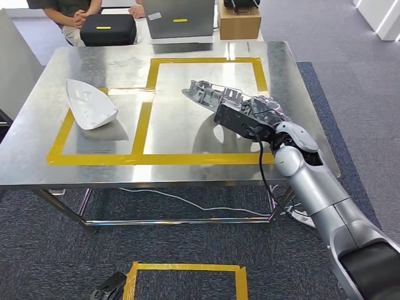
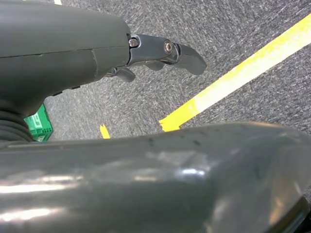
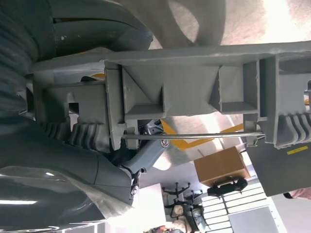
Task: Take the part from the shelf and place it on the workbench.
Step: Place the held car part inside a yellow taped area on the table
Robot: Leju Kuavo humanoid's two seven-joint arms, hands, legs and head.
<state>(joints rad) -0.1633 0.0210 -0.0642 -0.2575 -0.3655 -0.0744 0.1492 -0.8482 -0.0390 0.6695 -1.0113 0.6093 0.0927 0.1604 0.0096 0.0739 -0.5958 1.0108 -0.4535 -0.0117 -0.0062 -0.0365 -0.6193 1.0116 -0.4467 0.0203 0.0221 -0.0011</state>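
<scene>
Nearest, a yellow tape square (image 1: 186, 275) is lying on the grey carpet (image 1: 56, 250) in front of the bench (image 1: 198, 172), with the left hand just beside its left corner. The left hand (image 2: 161, 53) is hanging over the carpet near a yellow tape line (image 2: 234, 77), its fingers (image 2: 189, 57) loosely extended and holding nothing; a green crate (image 2: 36, 124) is showing behind it.

The silver right arm (image 1: 330, 200) is reaching in from the lower right over the bench's front edge. The right hand (image 1: 257, 115) is gripping one long grey ribbed plastic part (image 1: 212, 95); in the right wrist view its fingers (image 3: 146, 155) are curling under the part (image 3: 190, 92). The part is lying low over the right of the two yellow-taped rectangles (image 1: 207, 112) on the steel bench, its far tip pointing toward the centre; whether it is touching the surface cannot be told.

In the left rectangle, one white iron-shaped shell (image 1: 89, 105) is resting, well apart from the grey part.

Beyond the bench, one black case (image 1: 108, 29), one grey laptop (image 1: 179, 17) and one cardboard box (image 1: 239, 24) are standing in a row. A seated person (image 1: 70, 14) is resting clasped hands behind the black case.
</scene>
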